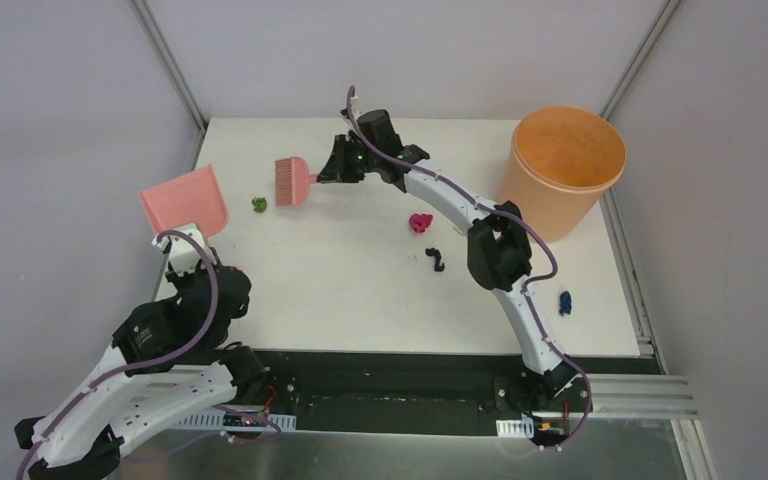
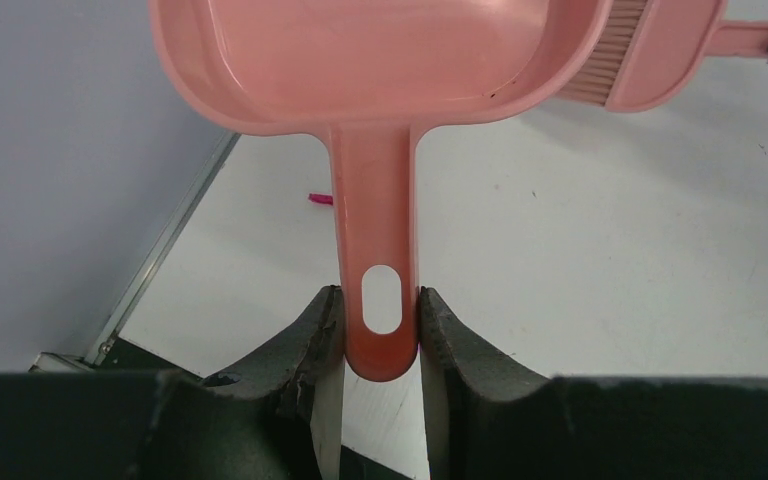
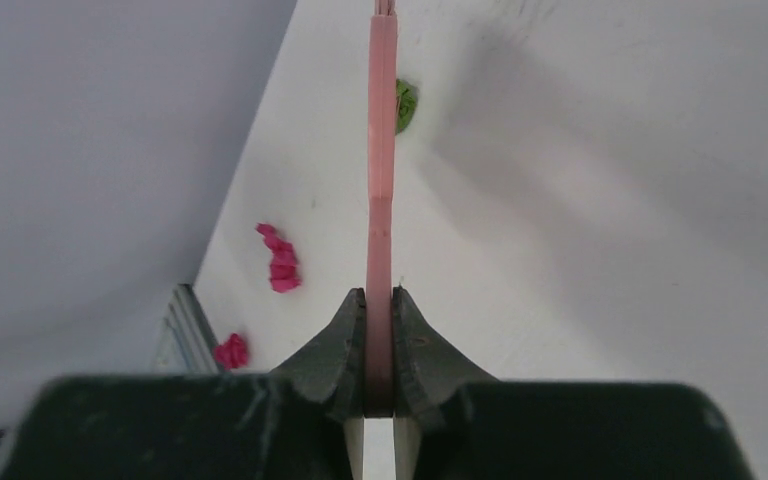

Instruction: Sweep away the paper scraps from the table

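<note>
Two tools are in hand, and that decides how I read everything else. My left gripper (image 2: 381, 335) is clamped on the tail of the dustpan (image 1: 186, 203) handle, one finger on each side of the hanging hole. It holds the pan at the left edge of the worktop (image 1: 340, 300). The pan looks raised rather than resting, so I judge it is parked there as a catcher, kept out of the brush's path. My right gripper (image 3: 380, 375) is pinched tight on the thin handle of the brush (image 1: 290, 182). That arm reaches over towards the far left part of the worktop, with the brush head turned towards the pan.

The green scrap (image 1: 258, 204) lies between brush head and dustpan, just beside the brush, so I take it as the first target. The magenta scrap (image 1: 420, 223) and black scrap (image 1: 436, 260) sit near the middle, behind the brush. The dark blue scrap (image 1: 565, 302) lies well apart, close to the right edge near the front. The right wrist view shows more magenta paper scraps (image 3: 280, 262) close to the worktop's edge. The orange bucket (image 1: 560, 165) stands at the far right corner, presumably for emptying the pan.

My worry is that the pan's lip must touch down before I sweep, or scraps will slide under it.
</note>
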